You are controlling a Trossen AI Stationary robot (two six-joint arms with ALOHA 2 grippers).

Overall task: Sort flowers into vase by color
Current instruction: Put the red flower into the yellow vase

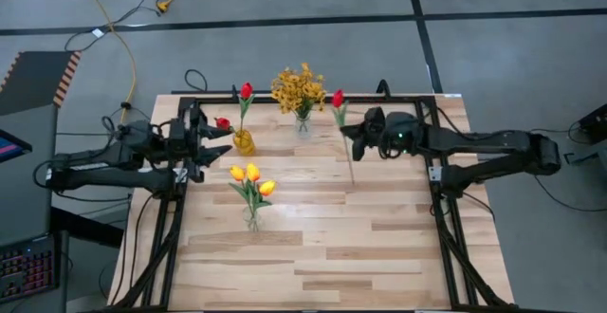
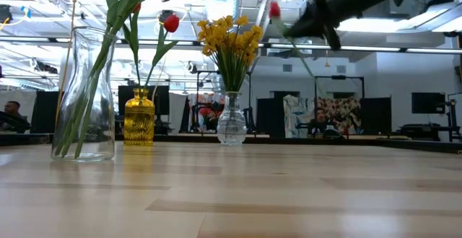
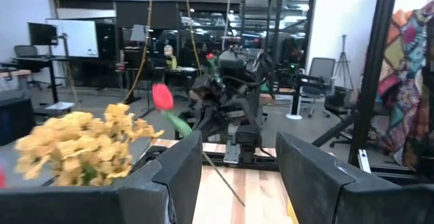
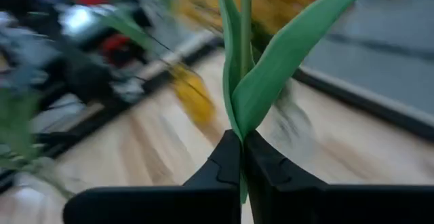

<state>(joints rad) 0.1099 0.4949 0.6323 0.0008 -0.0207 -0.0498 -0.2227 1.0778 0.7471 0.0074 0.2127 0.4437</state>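
My right gripper [image 1: 347, 133] hovers over the table's far right part, shut on a red tulip [image 1: 338, 98] whose green stem runs on toward the near edge. An amber vase [image 1: 244, 142] stands at the far left with two red tulips [image 2: 171, 23] in it. A clear vase [image 1: 302, 123] of mustard-yellow blossoms [image 1: 299, 87] stands at the far middle. A taller clear vase [image 1: 251, 220] holds yellow-orange tulips [image 1: 251, 175]. My left gripper [image 1: 216, 142] waits open just left of the amber vase, with nothing between its fingers [image 3: 176, 176]. My right gripper pinches the red tulip's green stem [image 4: 241, 119], together with the base of a leaf, between its two fingers. The fingers come roughly level from the table's right and lie across the stem. The tulip is lifted clear and tilted, its bloom [image 2: 274, 9] up and its stem end [image 1: 353, 182] free.
Black frame rails [image 1: 446, 209] run along the table's left, right and far sides. Bare wood [image 1: 360, 256] lies across the near half of the table. Beyond the far edge the room holds chairs, stands and seated people.
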